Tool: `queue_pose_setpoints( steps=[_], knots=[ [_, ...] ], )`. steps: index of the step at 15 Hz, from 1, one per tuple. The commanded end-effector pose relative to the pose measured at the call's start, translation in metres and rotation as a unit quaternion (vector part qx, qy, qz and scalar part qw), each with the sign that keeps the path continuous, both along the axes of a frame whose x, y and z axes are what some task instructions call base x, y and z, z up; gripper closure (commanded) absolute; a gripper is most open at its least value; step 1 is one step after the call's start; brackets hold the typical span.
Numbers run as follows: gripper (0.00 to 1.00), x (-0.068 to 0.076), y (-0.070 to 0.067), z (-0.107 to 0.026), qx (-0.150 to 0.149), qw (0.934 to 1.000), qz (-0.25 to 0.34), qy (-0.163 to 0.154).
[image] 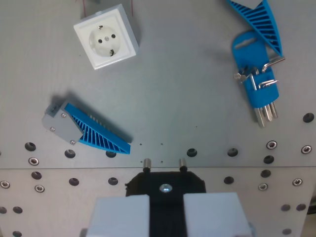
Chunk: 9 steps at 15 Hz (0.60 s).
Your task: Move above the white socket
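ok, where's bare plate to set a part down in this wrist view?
The biggest free patch is mid-plate, bordered by the white socket, the blue ribbed wedge and the blue hex-key holder. There is a smaller strip along the top, between the socket and the second blue wedge. The bottom edge is crowded: a row of screw holes and the hand holding a black plug.

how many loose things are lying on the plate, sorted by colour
White: 1, the white socket
Blue and grey: 2, the ribbed wedges with grey block, one cut off at the top edge
Blue with metal: 1, the hex key holder
Total: 4
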<state>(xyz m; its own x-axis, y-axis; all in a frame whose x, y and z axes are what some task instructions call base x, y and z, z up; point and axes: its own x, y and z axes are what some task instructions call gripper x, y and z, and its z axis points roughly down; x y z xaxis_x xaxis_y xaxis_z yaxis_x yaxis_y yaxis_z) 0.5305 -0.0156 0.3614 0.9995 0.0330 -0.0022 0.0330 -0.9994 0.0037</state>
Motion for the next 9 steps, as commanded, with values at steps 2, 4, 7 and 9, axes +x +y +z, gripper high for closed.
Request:
queue_pose_setpoints(
  steps=[2, 4, 7, 9],
  knots=[
    [1.0, 0.0, 0.002, -0.011, 0.004, 0.9995, 0.023, -0.021],
    [1.0, 0.0, 0.004, -0.018, 0.005, 0.9992, 0.028, -0.027],
    [1.0, -0.001, 0.007, -0.029, 0.008, 0.9986, 0.039, -0.034],
    [1.0, -0.001, 0.009, -0.038, 0.009, 0.9981, 0.046, -0.039]
  ],
)
